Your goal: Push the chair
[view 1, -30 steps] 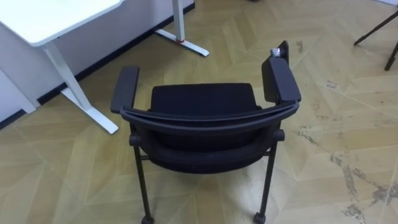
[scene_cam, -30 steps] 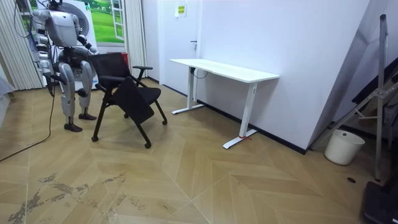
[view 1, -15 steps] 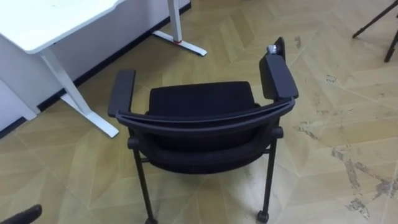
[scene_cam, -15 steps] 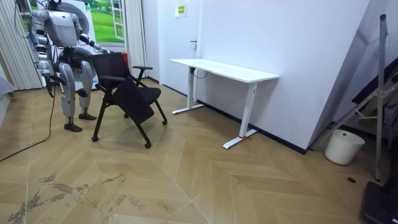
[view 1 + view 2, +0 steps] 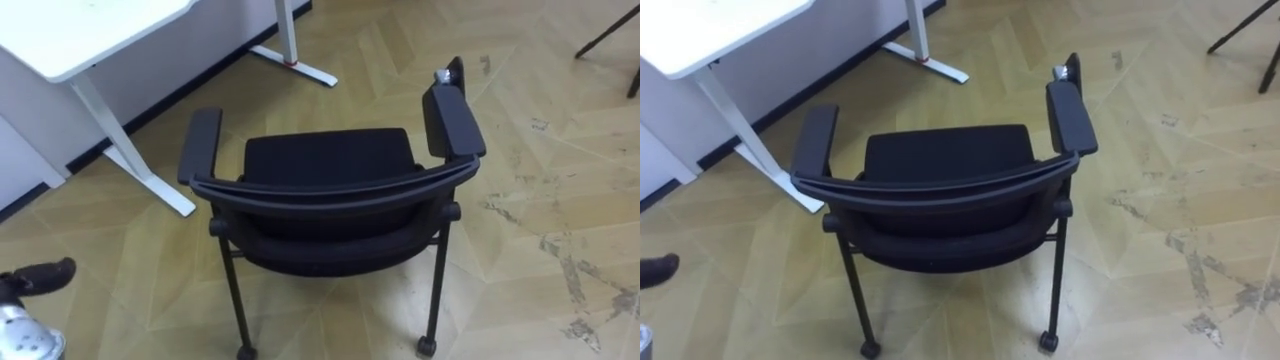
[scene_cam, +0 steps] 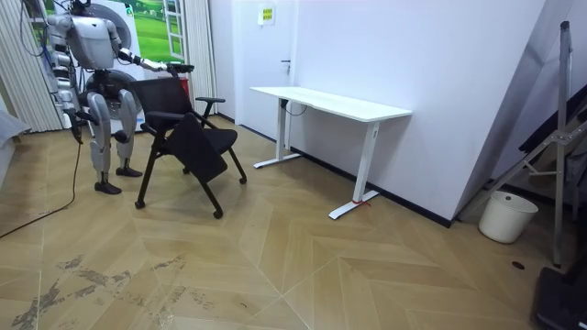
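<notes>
As the robot stands just behind the chair [image 5: 330, 165] and looks down on it, its left hand [image 5: 38, 276] shows at the near left, low and well apart from the chair's frame. It has hold of nothing. It is fully open, though the picture's edge cuts it off. In the room view that arm is held out forward at about the height of the chair's top edge, which looks like a reach towards a push not yet made. The right hand [image 6: 77, 126] hangs by the robot's side in the room view, too small to read.

The black chair sits in the middle of the wooden floor [image 5: 560, 200] with its curved backrest [image 5: 335, 195] nearest the robot. That makes the back the natural place to press. Its two near legs end in small wheels [image 5: 427, 347] (so it should roll rather than scrape).

Beyond the backrest lies the seat, facing away. The left armrest [image 5: 200, 143] and right armrest [image 5: 453, 118] run towards the far side.

Far left stands a white desk [image 5: 70, 30], and one of its feet [image 5: 150, 180] lies near the left armrest. A straight push would probably carry the chair alongside the desk, so that foot is the thing to avoid.
</notes>
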